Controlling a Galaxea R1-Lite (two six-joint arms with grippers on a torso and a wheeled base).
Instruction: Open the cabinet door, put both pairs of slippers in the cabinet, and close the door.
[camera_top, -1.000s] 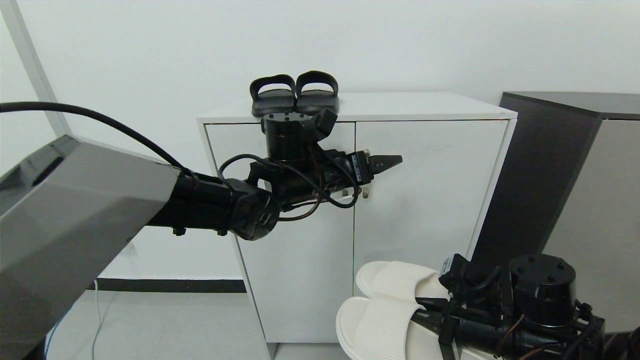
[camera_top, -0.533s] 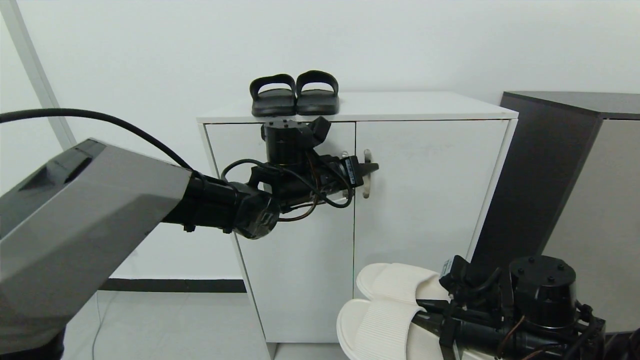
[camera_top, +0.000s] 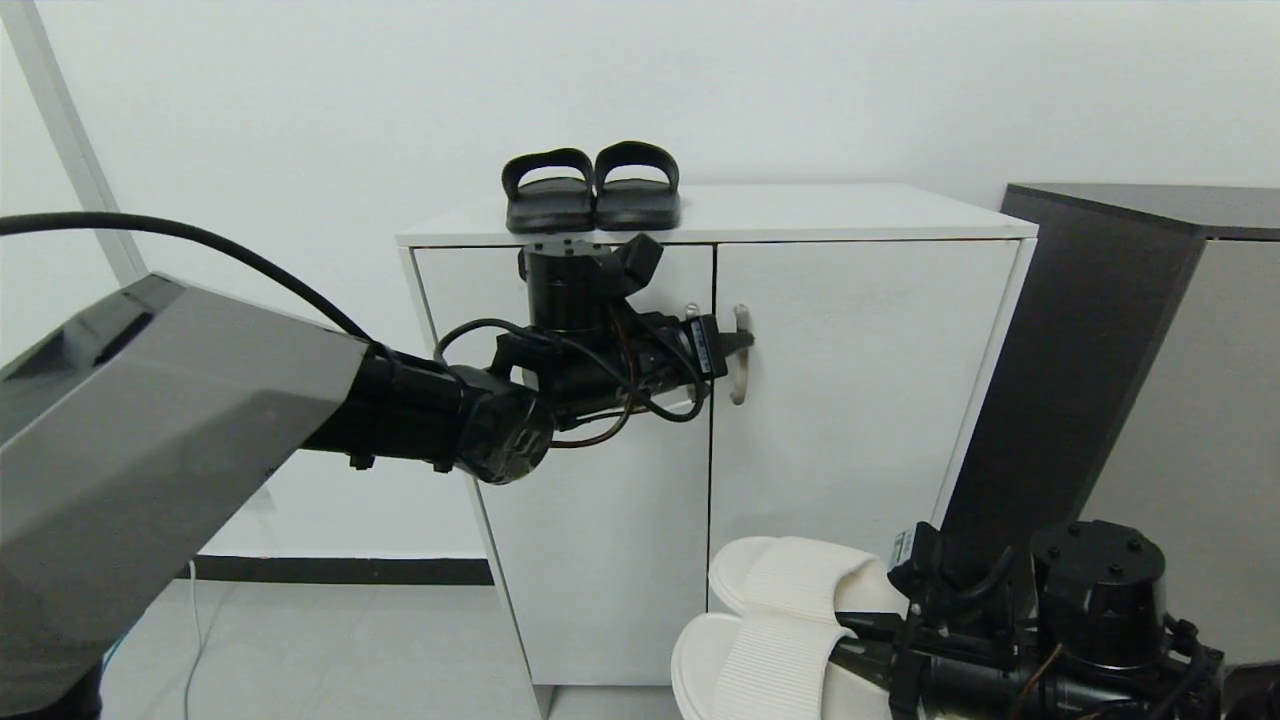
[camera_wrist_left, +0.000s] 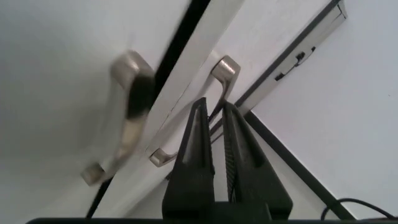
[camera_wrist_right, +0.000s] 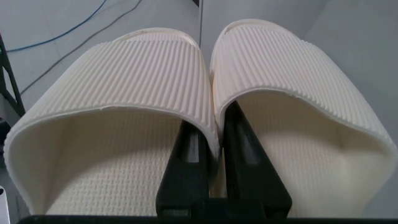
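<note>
Left gripper (camera_top: 742, 343) has pulled back across the right door (camera_top: 860, 400): a second ago its tips were past the handle, now they sit right at the right-door handle (camera_top: 739, 375). Right arm sits slightly lower.

- cabinet (camera_top: 850, 210): left door shut, right door just ajar. The left-door handle (camera_top: 689, 311) is mostly hidden behind the left wrist, only its top end showing.
- In the left wrist view the gripper (camera_wrist_left: 214, 106) is narrow, just a slit between the fingers and nothing visible in it. One handle (camera_wrist_left: 225, 68) lies just beyond the tips and its bar runs behind one finger; can't tell if they touch. The second handle (camera_wrist_left: 127, 118) is blurred.
- black slippers (camera_top: 592, 190): side by side on the cabinet top, at the front edge above the left door (camera_top: 590, 540).
- white slippers (camera_top: 790, 620): held low in front of the right door. The right gripper (camera_wrist_right: 214, 155) is clamped on the two inner strap edges, fingertips hidden under the straps. The pair's heel ends are cut off in the head view.
</note>
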